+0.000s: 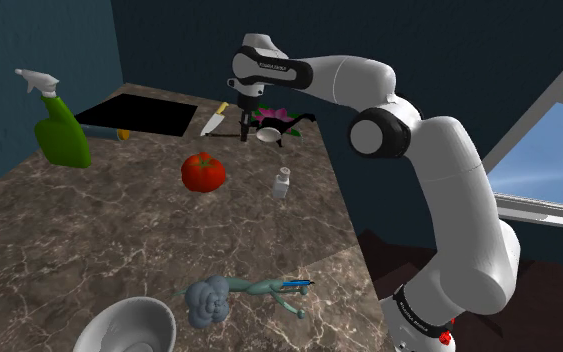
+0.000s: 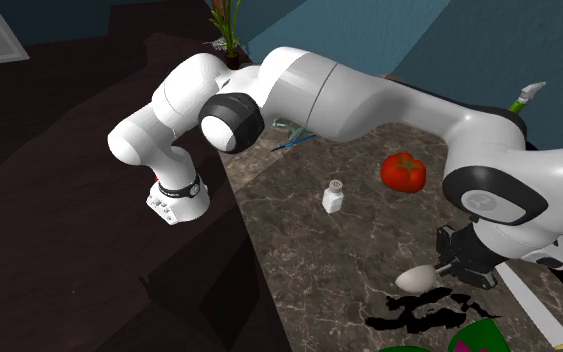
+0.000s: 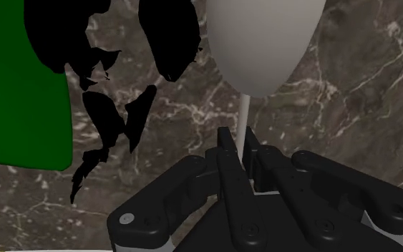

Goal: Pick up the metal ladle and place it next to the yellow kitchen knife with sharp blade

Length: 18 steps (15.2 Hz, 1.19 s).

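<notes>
In the shoulder view, your arm [image 1: 439, 170] stretches far across the desk [image 1: 89, 230], wrist turned down, with the ladle [image 1: 268, 133] just beside the yellow-handled knife [image 1: 213, 120]. The second exterior view puts the ladle's pale bowl low over the desk. In the wrist view, the jaws pinch its thin handle. Expect it to be stiff, light, slick and bowl-heavy, so grip close to the bowl.

Opposed exteriors — wrist close behind hand [image 3: 237, 141]

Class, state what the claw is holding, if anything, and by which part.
The claw is shut on the pale ladle, clasping its thin handle near the bowl.
</notes>
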{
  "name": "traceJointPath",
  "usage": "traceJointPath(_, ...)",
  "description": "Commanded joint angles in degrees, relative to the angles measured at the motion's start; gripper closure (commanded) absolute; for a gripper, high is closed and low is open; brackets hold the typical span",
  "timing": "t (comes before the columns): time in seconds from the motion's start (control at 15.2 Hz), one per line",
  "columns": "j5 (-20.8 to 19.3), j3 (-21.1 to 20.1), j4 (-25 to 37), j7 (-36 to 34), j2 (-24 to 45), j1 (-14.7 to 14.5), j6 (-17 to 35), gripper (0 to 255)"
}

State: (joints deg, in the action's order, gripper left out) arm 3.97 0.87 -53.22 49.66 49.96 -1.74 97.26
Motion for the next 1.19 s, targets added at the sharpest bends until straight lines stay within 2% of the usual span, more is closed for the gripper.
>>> traceJointPath(0.0,0.0,0.0,-0.1,0.0,0.0,0.0,0.1,255)
traceJointPath(0.07,0.0,0.0,-0.1,0.0,0.0,0.0,0.1,255)
traceJointPath(0.13,0.0,0.0,-0.3,0.0,-0.1,0.0,0.1,0)
traceJointPath(0.46,0.0,0.0,-0.1,0.0,0.0,0.0,0.1,0)
traceJointPath(0.59,-0.1,0.0,6.3,-0.2,1.5,0.2,-4.9,0)
traceJointPath(0.73,-0.1,0.0,15.8,-0.4,4.9,0.5,-11.0,0)
traceJointPath(1.12,-0.1,-0.1,15.8,-0.4,4.9,0.5,-11.0,0)
